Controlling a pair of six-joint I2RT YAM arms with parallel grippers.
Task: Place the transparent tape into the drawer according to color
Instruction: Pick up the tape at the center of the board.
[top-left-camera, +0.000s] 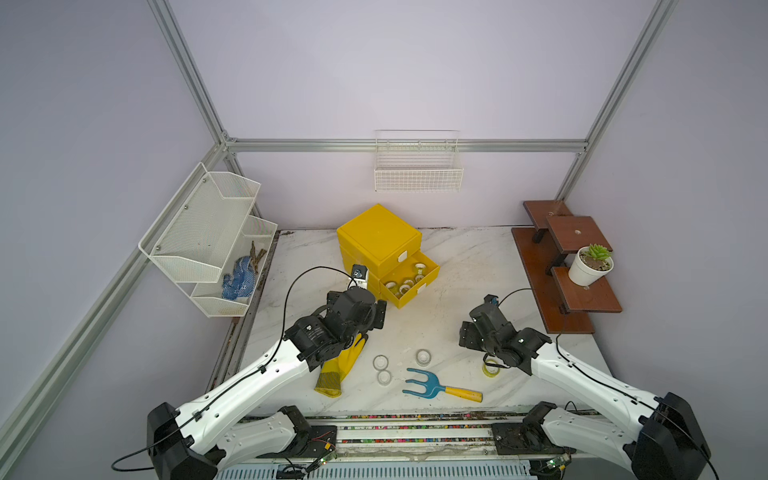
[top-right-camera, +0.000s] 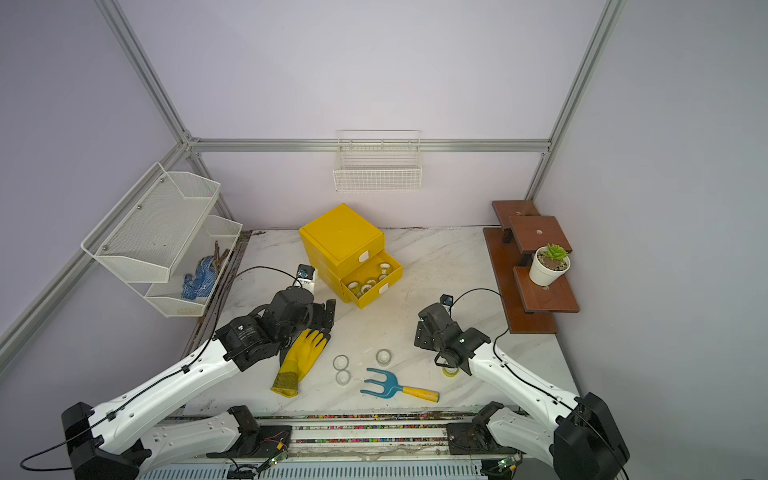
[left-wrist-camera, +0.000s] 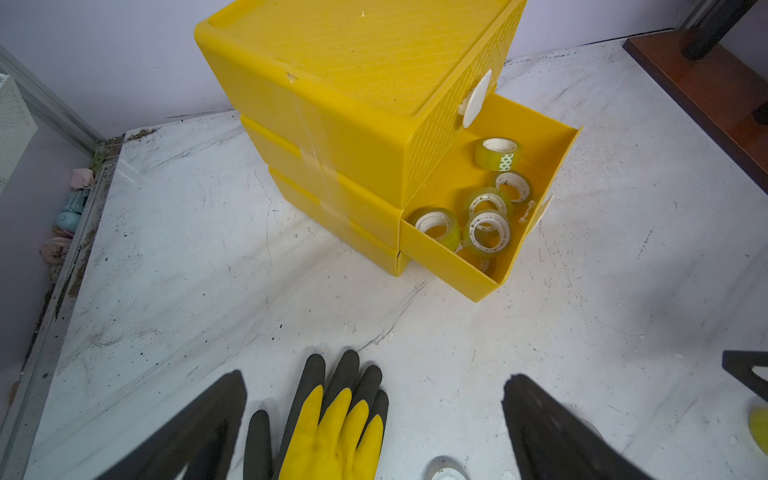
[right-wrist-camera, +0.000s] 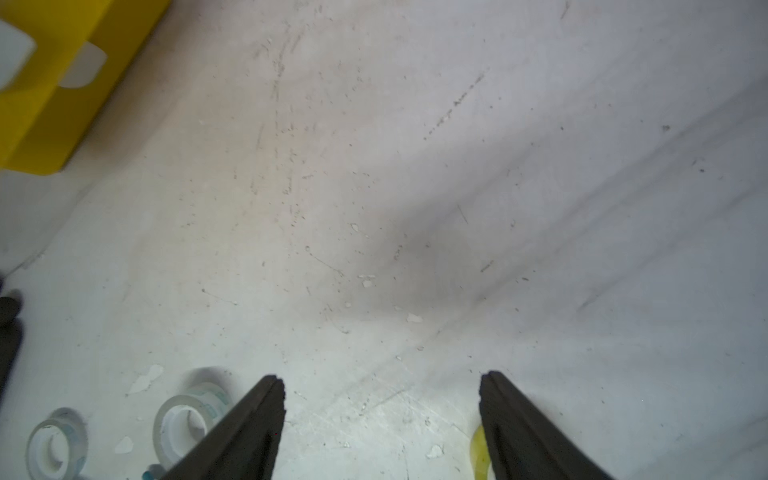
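The yellow drawer unit (top-left-camera: 378, 239) has its middle drawer (top-left-camera: 430, 274) pulled out, with several yellow-green transparent tape rolls (left-wrist-camera: 496, 153) inside. Three clear rolls (top-left-camera: 380, 362) (top-left-camera: 384, 377) (top-left-camera: 423, 356) lie on the marble table in both top views. A yellow-green roll (top-left-camera: 490, 369) sits half hidden under my right wrist. My left gripper (left-wrist-camera: 374, 376) hovers open above the yellow glove's (left-wrist-camera: 332, 432) fingertips, short of the drawer. My right gripper (right-wrist-camera: 382, 378) is open over bare table, with the yellow-green roll (right-wrist-camera: 480, 453) beside one finger and two clear rolls (right-wrist-camera: 187, 419) beyond the opposite finger.
A blue hand fork with a yellow handle (top-left-camera: 436, 384) lies near the front edge. A wooden step shelf (top-left-camera: 573, 299) with a potted plant (top-left-camera: 590, 266) stands at the right. A white mesh rack (top-left-camera: 208, 241) hangs on the left wall, a wire basket (top-left-camera: 417, 172) on the back wall.
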